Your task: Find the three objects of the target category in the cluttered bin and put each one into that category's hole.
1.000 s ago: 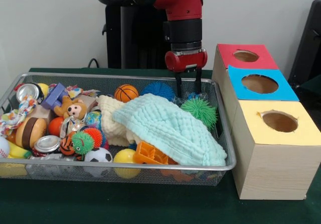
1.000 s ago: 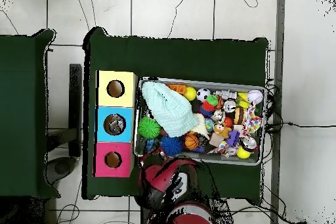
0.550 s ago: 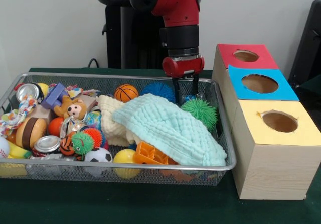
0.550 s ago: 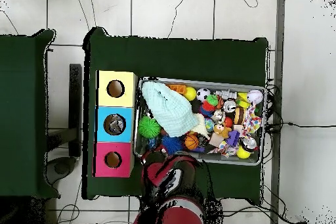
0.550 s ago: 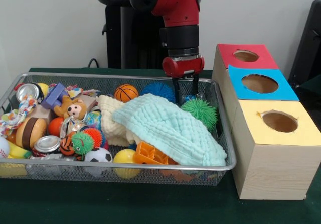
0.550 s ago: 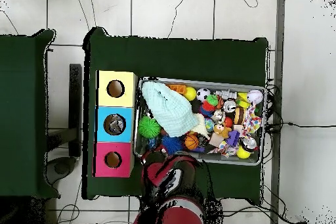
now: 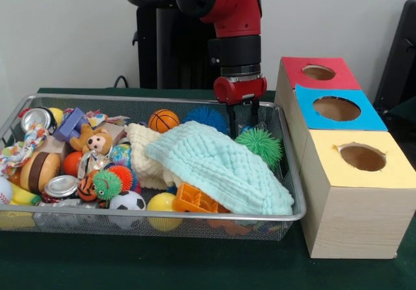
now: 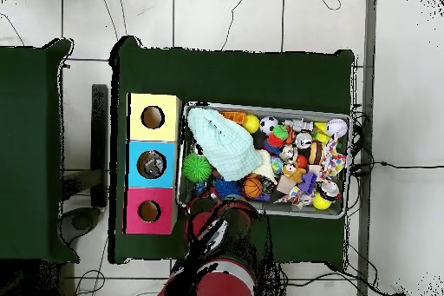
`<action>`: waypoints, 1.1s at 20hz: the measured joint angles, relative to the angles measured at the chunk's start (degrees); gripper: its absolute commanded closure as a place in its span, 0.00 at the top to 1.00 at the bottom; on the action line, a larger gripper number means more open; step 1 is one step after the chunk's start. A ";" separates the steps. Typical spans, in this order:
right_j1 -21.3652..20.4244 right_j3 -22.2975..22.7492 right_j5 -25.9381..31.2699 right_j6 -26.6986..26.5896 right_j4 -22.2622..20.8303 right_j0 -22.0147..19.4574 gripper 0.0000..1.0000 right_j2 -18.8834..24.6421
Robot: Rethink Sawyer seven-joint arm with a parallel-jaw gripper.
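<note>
The wire mesh bin (image 7: 162,99) is full of toys; it also shows in the overhead view (image 8: 295,108). My gripper (image 7: 242,122) is open and points down at a slant into the bin's back right corner, between a blue spiky ball (image 7: 205,116) and a green spiky ball (image 7: 260,144). A small patch of bluish clear plastic (image 7: 246,130) shows between the fingertips; the rest is hidden. The blue-topped hole (image 7: 336,108) is to the right of the bin. In the overhead view something pale and shiny lies inside this hole (image 8: 151,164). There my arm (image 8: 217,232) hides the gripper.
A pale green cloth (image 7: 221,166) covers the bin's right half. A basketball (image 7: 163,119), cans (image 7: 62,186), a teddy (image 7: 94,140) and small balls crowd the left. The red-topped hole (image 7: 318,72) and the yellow-topped hole (image 7: 362,157) flank the blue one.
The gripper has sunk a little deeper into the bin's back right corner and shifted slightly left. In the overhead view the arm has swung over the bin's edge.
</note>
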 measured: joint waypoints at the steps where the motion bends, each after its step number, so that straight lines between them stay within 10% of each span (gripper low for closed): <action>1: 0.01 -0.01 0.00 0.00 0.00 0.06 1.00 -0.06; 6: 0.08 -0.05 -0.02 0.00 -0.14 0.09 1.00 -0.11; 7: 0.07 -0.05 -0.05 0.00 -0.14 0.10 0.00 -0.10; 22: 0.11 -0.08 -0.11 0.00 -0.14 0.19 0.00 -0.16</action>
